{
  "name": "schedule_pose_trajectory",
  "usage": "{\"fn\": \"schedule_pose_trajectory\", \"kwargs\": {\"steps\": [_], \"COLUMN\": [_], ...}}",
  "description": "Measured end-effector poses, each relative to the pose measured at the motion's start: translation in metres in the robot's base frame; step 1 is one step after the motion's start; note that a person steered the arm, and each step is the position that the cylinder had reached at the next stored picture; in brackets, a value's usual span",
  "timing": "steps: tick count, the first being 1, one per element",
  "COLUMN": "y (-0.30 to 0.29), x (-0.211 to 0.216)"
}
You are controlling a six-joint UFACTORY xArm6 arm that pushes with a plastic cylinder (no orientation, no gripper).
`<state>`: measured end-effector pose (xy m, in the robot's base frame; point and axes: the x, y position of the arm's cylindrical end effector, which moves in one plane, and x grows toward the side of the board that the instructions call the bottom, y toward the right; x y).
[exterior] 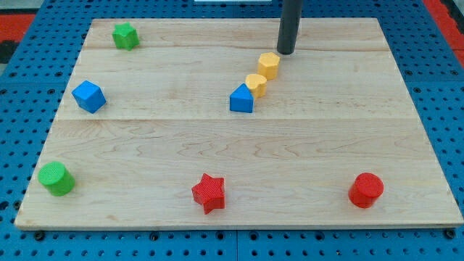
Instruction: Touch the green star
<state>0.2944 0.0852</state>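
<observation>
Jawless, the dark rod's tip [286, 52] grasps nothing, moving just beside the yellow hexagonal block [268, 64]. Heading toward nine o'clock for the green star block [125, 35], it risks clipping that yellow block.

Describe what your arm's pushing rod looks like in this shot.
Only a straight, dark grey cylindrical rod shows, smooth and matte, entering from the view's top. My tip is a plain blunt end. No cables, markings or labels are visible; the arm above is out of frame.

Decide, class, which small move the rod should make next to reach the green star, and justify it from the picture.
Probably slide my tip toward the view's left along the board's top edge. The green star sits far left near the top corner, and the yellow blocks lie just below the tip, so a leftward path likely avoids them.
</observation>
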Motion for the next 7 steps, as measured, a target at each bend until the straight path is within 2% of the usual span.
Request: {"fn": "schedule_pose_trajectory", "kwargs": {"steps": [1, 2, 3, 5, 6, 7], "y": [-0.035, -0.061, -0.066, -0.114, -0.15, -0.179], "x": [0.005, 0.032, 0.027, -0.076, -0.102, -0.102]}}
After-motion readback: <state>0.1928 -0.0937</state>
